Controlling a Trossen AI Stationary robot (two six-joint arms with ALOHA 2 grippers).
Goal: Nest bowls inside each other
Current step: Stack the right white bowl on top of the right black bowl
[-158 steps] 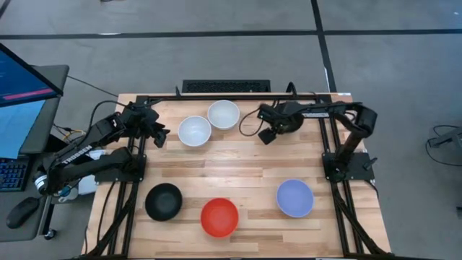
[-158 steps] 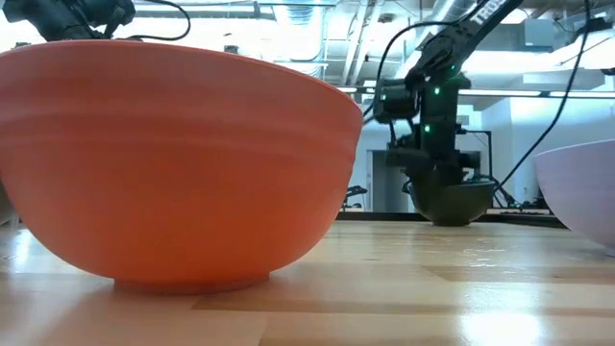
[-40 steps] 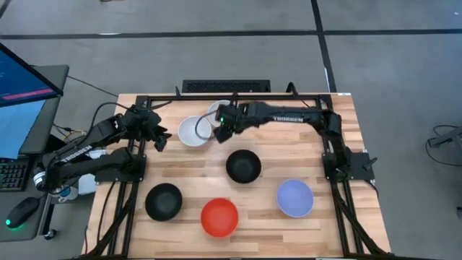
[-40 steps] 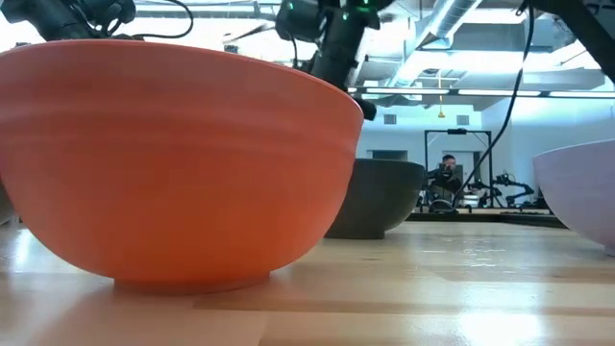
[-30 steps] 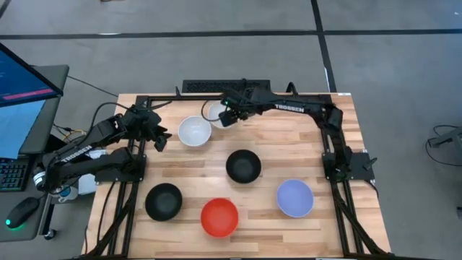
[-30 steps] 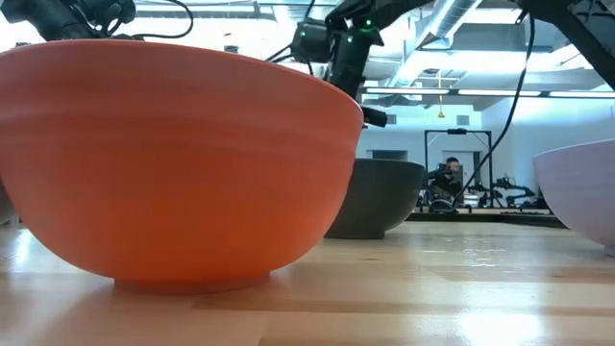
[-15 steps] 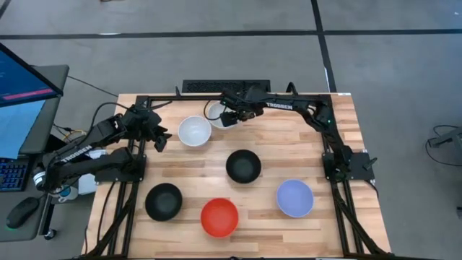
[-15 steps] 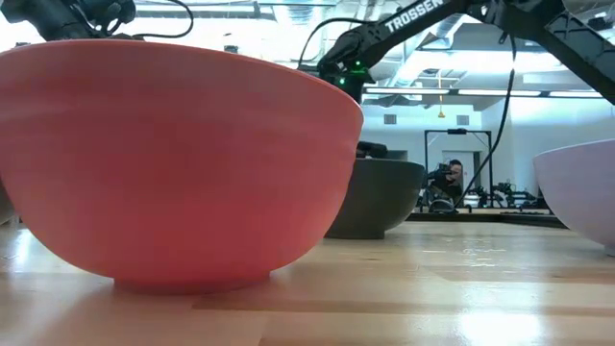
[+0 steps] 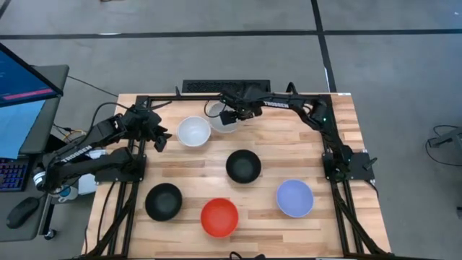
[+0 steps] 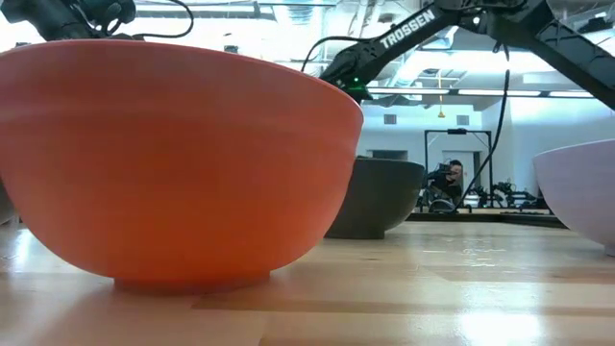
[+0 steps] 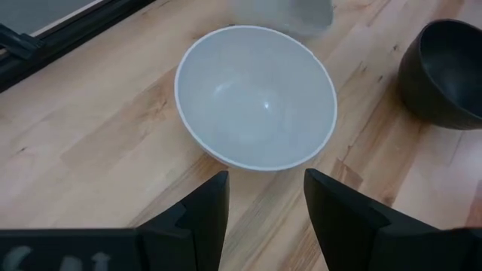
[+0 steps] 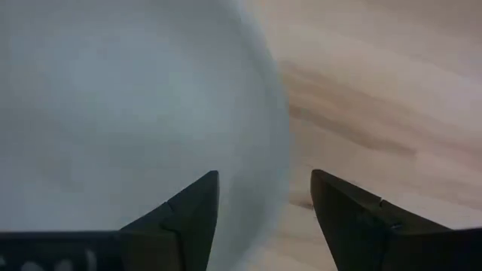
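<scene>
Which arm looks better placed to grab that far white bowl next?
The right. Its end effector hangs open directly over the far white bowl, fingers astride its rim. The left end effector, also open, waits beside the other white bowl.

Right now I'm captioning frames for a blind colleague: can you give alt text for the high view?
The right end effector reaches over the rear white bowl, fingers open. Another white bowl sits beside it near the waiting left end effector. Two black bowls, a red bowl and a lavender bowl lie separately on the wooden table.
</scene>
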